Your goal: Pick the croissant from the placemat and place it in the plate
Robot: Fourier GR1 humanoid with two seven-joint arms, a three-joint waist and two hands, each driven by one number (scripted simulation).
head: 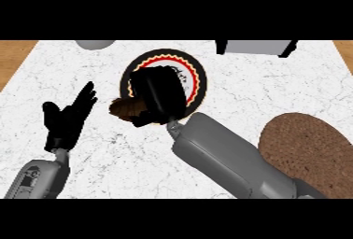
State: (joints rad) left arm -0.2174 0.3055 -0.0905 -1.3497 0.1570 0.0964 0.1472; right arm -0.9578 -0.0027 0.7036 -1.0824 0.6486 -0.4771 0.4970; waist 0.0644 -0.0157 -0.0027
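The brown croissant shows at the lower left rim of a round plate with a black border and a red and yellow zigzag ring. My right hand lies over the plate, palm down, with its fingers curled round the croissant and hiding most of it. I cannot tell whether the croissant touches the plate. A round brown woven placemat lies at the right with nothing on it. My left hand rests open at the left, fingers up, apart from the croissant.
A white marble counter fills the view, with wooden edges at the far left and right. A grey round object sits at the top edge. A grey box with black ends stands at the top right.
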